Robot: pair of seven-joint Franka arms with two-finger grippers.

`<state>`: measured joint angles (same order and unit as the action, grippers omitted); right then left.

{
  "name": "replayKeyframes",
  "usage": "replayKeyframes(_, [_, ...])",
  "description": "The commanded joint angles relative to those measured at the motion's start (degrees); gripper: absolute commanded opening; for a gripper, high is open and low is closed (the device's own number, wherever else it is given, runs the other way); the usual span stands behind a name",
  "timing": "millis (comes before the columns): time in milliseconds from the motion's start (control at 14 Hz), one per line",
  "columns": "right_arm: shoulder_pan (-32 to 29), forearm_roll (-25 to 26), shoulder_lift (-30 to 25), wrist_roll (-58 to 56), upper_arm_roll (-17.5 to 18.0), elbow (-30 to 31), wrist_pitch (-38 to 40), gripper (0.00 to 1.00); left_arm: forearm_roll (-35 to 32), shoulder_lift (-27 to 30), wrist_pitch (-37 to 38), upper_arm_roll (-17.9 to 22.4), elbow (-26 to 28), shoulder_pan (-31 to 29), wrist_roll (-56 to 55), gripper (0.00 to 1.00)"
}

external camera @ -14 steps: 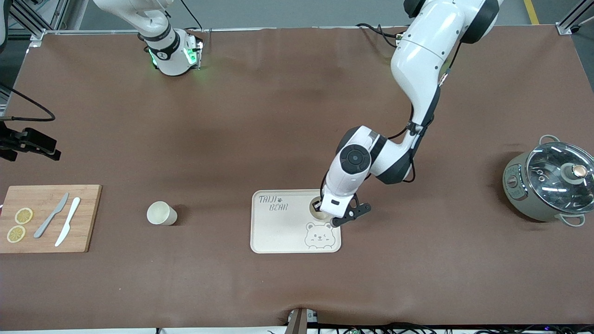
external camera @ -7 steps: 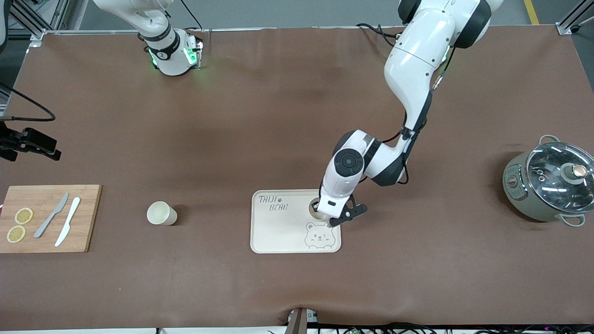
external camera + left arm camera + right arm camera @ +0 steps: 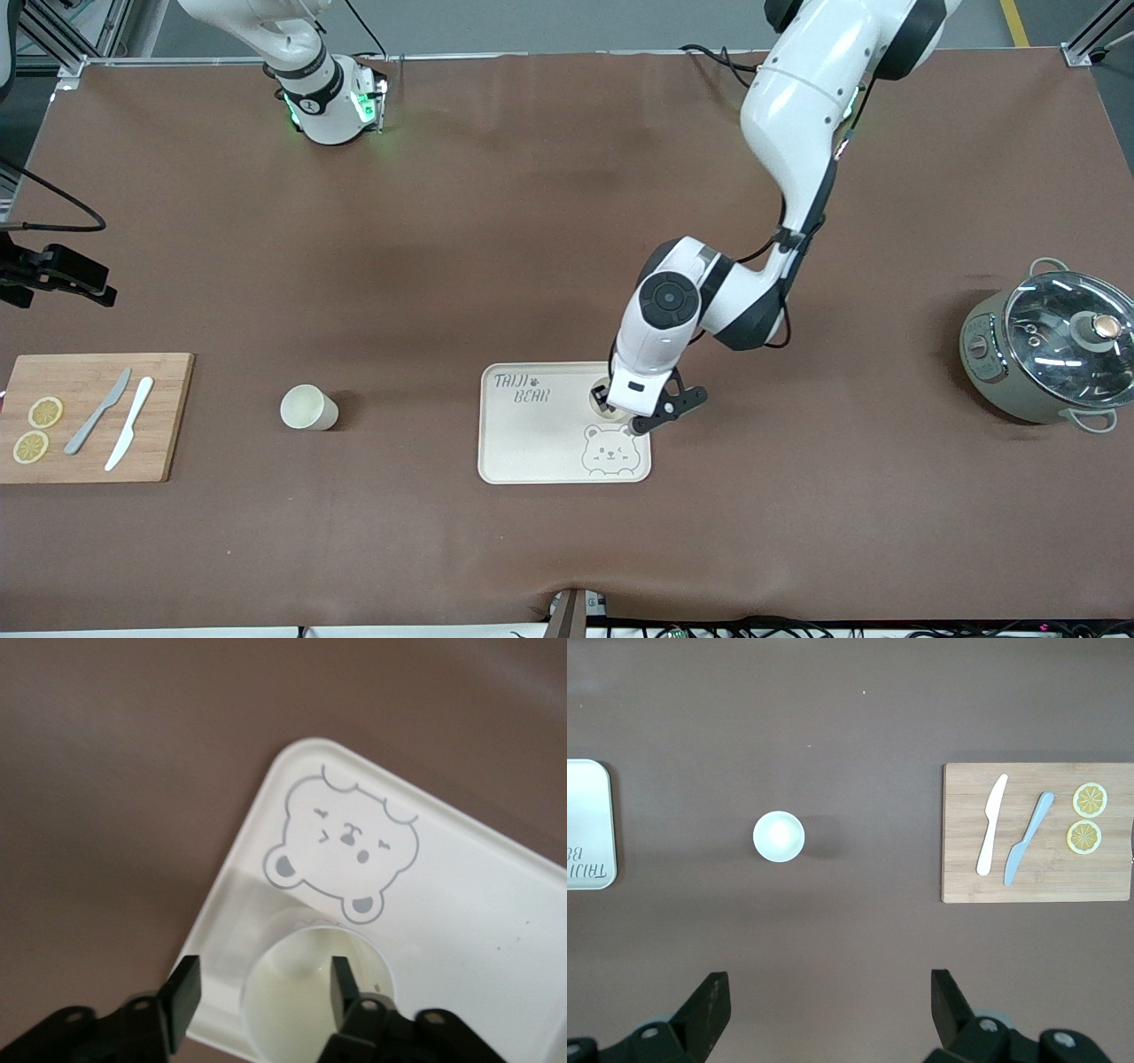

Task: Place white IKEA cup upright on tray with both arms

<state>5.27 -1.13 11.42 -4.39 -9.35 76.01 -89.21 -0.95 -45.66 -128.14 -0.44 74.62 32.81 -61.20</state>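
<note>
A white cup [image 3: 601, 396] stands upright on the cream bear tray [image 3: 532, 443], at the tray's edge toward the left arm's end. My left gripper [image 3: 622, 409] is low over it and open. In the left wrist view, one finger [image 3: 183, 992] is outside the cup [image 3: 301, 1001] and the other finger [image 3: 341, 979] is over its mouth, above the tray [image 3: 478, 904]. A second white cup [image 3: 307, 408] stands upright on the table toward the right arm's end. My right gripper [image 3: 828, 1010] is open and empty, high above this cup [image 3: 779, 835]; it is at the edge of the front view.
A wooden cutting board [image 3: 89, 443] with two knives and two lemon slices lies at the right arm's end, also in the right wrist view [image 3: 966, 877]. A lidded pot [image 3: 1045, 354] stands at the left arm's end. The tray's edge shows in the right wrist view [image 3: 585, 815].
The left arm's elbow swung a little toward the right arm's end and back. Its gripper stays over the cup on the tray. Both cups have not moved.
</note>
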Motion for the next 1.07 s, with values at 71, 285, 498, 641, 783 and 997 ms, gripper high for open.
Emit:
replayKeyframes(71, [0.18,0.69,-0.44,0.96,0.21,0.19,-0.09,1.0,-0.9,9.25,10.77,1.05,1.23,-3.0,4.83,1.0])
replayKeyframes(285, [0.18,0.69,-0.44,0.96,0.21,0.19,-0.09,1.0,1.03,15.58,20.45,0.7,1.4,-11.07,24.47,1.0])
replayKeyframes(498, [0.18,0.69,-0.44,0.96,0.21,0.19,-0.09,1.0,2.44,17.27,21.7,0.7,1.58,-19.51,44.37,1.0])
replayKeyframes(641, [0.18,0.69,-0.44,0.96,0.21,0.19,-0.09,1.0,2.44,17.45,21.7,0.61,2.02,-24.17,50.09,1.0])
replayKeyframes(783, [0.18,0.69,-0.44,0.96,0.21,0.19,-0.09,1.0,2.53,18.06,21.7,0.53,3.25,-28.22,58.96,1.0])
replayKeyframes(997, [0.18,0.69,-0.44,0.96,0.21,0.19,-0.09,1.0,2.53,23.31,22.75,0.44,6.32,-30.69,61.2,1.0])
